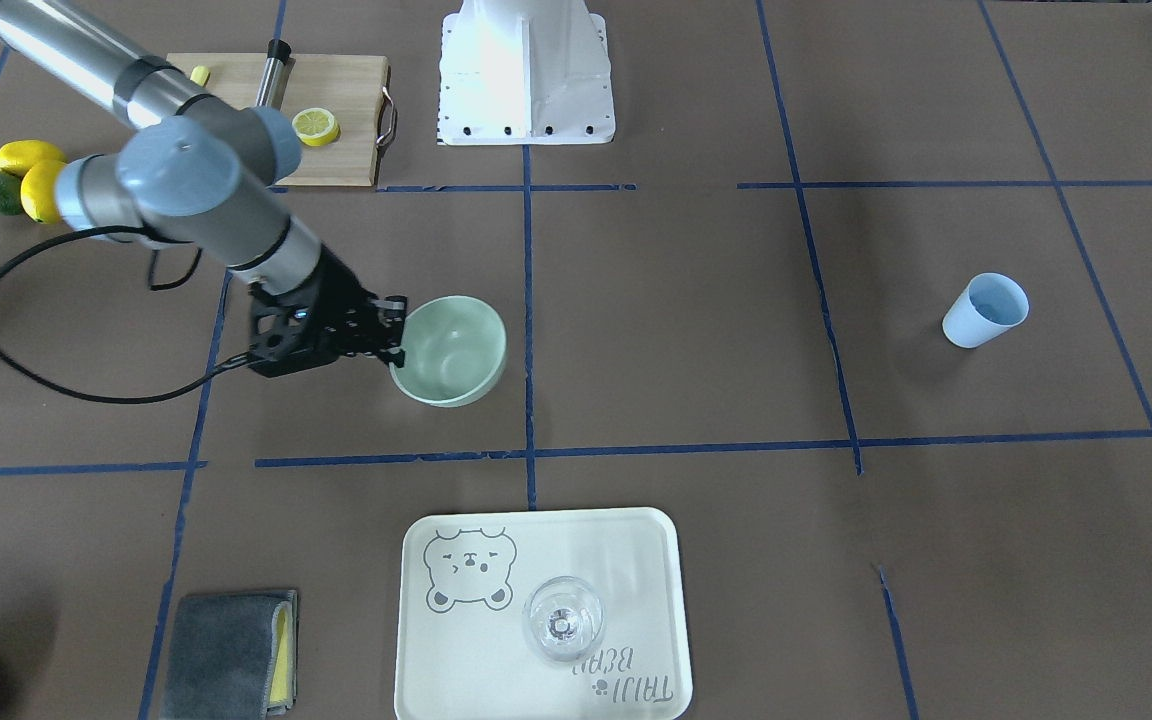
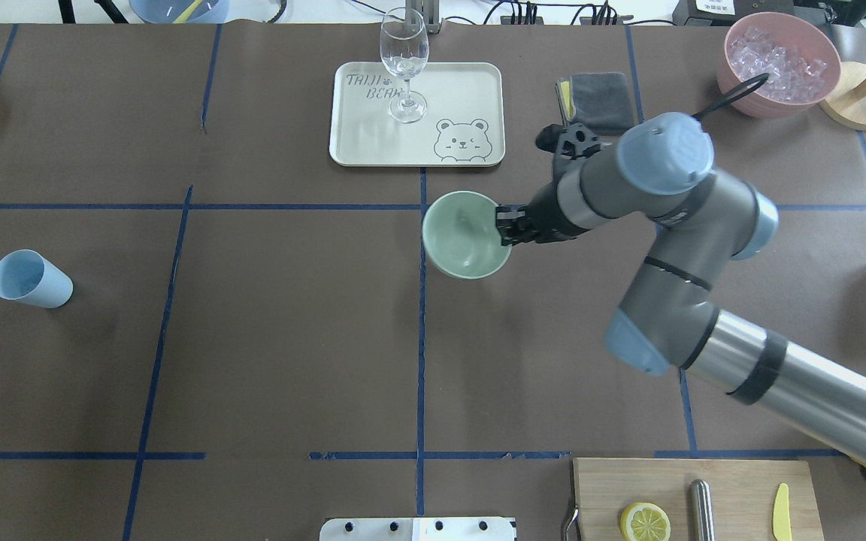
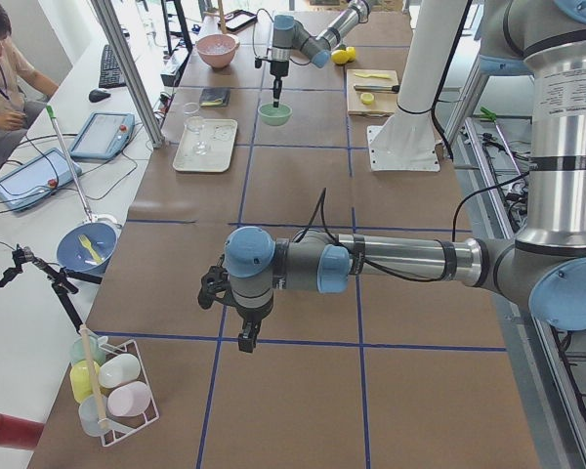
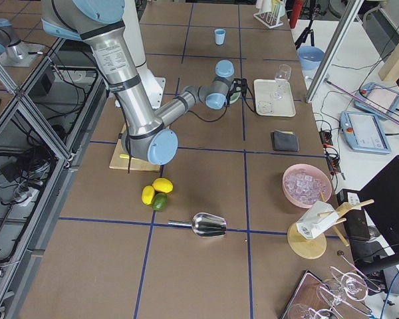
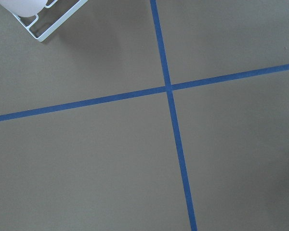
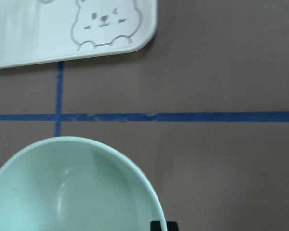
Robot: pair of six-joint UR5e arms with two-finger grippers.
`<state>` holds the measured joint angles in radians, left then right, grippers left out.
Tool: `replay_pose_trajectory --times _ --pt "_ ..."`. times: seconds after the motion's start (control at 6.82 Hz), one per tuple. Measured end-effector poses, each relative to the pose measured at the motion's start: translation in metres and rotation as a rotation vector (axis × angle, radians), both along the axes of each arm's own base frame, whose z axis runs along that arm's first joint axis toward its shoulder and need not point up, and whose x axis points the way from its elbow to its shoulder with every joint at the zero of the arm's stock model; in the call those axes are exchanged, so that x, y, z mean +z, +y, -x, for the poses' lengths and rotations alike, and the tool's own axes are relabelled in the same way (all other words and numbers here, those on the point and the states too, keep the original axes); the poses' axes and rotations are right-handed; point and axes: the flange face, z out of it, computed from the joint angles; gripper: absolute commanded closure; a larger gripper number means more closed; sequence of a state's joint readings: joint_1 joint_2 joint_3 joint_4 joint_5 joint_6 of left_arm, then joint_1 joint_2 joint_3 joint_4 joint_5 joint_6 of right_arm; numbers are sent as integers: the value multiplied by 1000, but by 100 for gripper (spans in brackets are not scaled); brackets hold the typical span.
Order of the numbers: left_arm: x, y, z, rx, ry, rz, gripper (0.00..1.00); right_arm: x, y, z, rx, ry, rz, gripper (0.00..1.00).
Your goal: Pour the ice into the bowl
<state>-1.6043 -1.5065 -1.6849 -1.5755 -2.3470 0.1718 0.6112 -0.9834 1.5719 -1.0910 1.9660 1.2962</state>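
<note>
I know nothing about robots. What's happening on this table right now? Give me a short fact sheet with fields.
Bowl: mint-green bowl, at the middle of the table, no ice visible inside
Right gripper: at the bowl's rim; it grips the bowl
Left gripper: hangs over bare table, far from the bowl
Cup: light blue cup, upright on the robot's left side
Ice pile: in the pink bowl
Tray: holds a clear glass

Bowl [image 2: 467, 246]: pale mint green, round, smooth plain sides. Held in the air near centre of brown table [image 2: 290, 338], over blue tape line [image 2: 421, 361]. Right gripper [image 2: 504, 225] pinches its rim.
</note>
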Motion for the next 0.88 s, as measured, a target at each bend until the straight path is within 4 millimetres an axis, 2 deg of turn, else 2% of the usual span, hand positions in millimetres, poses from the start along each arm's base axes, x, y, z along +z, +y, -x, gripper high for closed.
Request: replay_pose_trajectory --times 0.15,0.29,0.44,0.59,0.73,0.88 --pt "0 0 -3 7 0 0 0 -56 27 50 24 36 11 100" --pt "0 -1 -5 11 0 1 0 -98 51 94 49 53 17 100" --pt "0 -1 -6 13 1 1 0 -128 59 134 65 70 29 100" --pt "0 -1 -7 14 1 1 0 -144 60 161 70 91 42 98" --pt "0 -1 -7 15 1 1 0 -148 59 174 72 107 49 23" --pt "0 -1 -8 16 1 0 0 -148 57 179 73 115 54 0"
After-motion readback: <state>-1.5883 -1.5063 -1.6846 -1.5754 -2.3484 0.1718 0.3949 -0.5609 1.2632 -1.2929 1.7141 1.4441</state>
